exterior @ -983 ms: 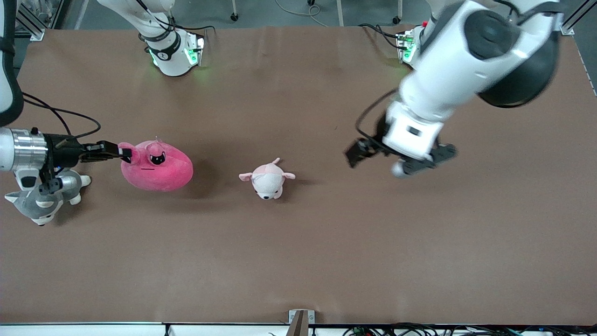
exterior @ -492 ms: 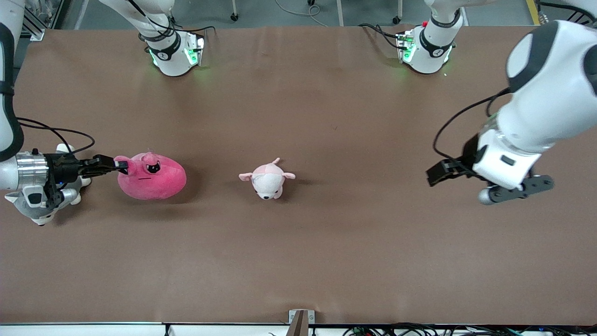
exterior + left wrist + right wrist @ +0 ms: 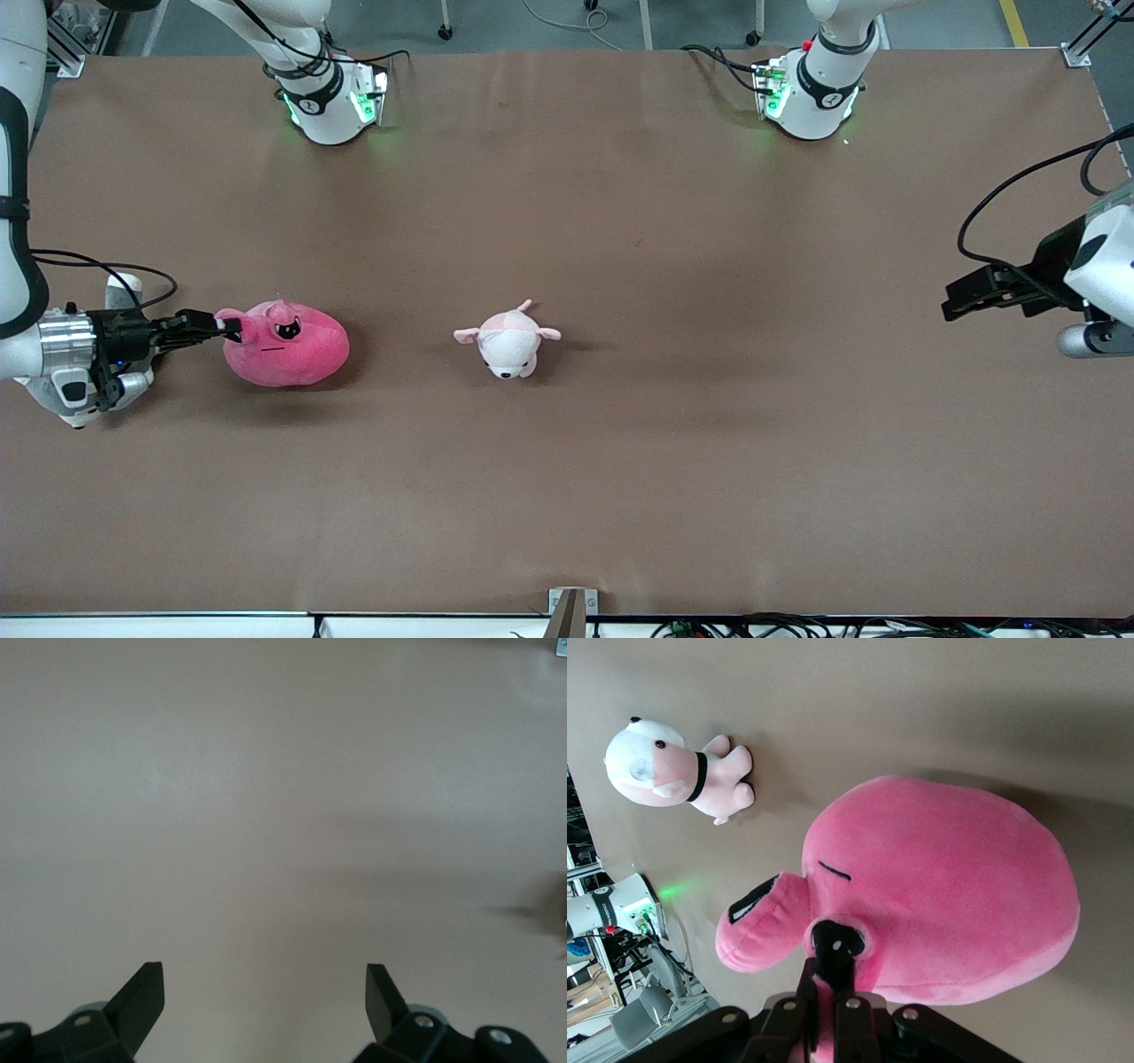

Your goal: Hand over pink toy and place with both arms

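Two arms [image 3: 18,221] [image 3: 1094,266], one pink toy [image 3: 288,347], one pale plush animal [image 3: 507,341]

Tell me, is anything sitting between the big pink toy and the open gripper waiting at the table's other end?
Yes. The small pale pink plush lies on the table between the pink toy, pinched by the shut right gripper, and the open left gripper, which waits over the table's left-arm end. Nothing else lies between them.
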Robot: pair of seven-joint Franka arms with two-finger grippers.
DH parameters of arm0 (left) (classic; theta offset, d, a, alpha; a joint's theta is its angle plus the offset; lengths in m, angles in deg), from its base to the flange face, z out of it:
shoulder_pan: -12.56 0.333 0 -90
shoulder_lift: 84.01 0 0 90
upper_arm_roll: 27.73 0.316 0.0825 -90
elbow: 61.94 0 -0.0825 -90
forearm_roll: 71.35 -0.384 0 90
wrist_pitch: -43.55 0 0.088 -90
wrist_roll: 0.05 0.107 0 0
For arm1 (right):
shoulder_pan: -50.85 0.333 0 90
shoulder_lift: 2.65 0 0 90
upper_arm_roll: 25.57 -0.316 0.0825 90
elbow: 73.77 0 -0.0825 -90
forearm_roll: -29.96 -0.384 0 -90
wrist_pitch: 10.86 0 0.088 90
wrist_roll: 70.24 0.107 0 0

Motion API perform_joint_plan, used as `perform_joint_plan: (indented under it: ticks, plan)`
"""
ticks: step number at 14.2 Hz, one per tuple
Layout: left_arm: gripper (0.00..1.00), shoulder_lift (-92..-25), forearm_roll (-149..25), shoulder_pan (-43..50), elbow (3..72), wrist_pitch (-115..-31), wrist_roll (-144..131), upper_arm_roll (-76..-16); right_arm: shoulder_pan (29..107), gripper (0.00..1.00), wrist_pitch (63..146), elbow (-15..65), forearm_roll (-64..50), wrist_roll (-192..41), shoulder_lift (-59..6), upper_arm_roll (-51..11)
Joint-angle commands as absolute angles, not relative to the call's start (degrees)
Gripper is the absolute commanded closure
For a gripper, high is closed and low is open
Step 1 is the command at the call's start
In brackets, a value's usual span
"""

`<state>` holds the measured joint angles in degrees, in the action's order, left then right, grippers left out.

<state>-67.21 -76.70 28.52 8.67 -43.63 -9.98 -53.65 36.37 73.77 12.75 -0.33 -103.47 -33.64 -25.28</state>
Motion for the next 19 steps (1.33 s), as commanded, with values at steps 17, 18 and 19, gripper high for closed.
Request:
perform_joint_plan:
  ticks: [17,18,19]
  plan:
    - [0.00,-87.2,-71.6,12.0,24.8,-41.0,-0.3,-28.6,35.1,0.99,73.3,7.7,-3.1,-105.3,-38.6,-26.5]
    - [0.00,-87.3,-71.7,12.0,25.2,-41.0,-0.3,-28.7,35.1,0.99,73.3,7.6,-3.1,-105.3,-38.9,-26.5]
    - [0.00,-87.7,-71.7,12.3,25.4,-40.9,-0.2,-29.1,35.1,0.99,73.3,7.6,-3.1,-105.4,-38.9,-26.5]
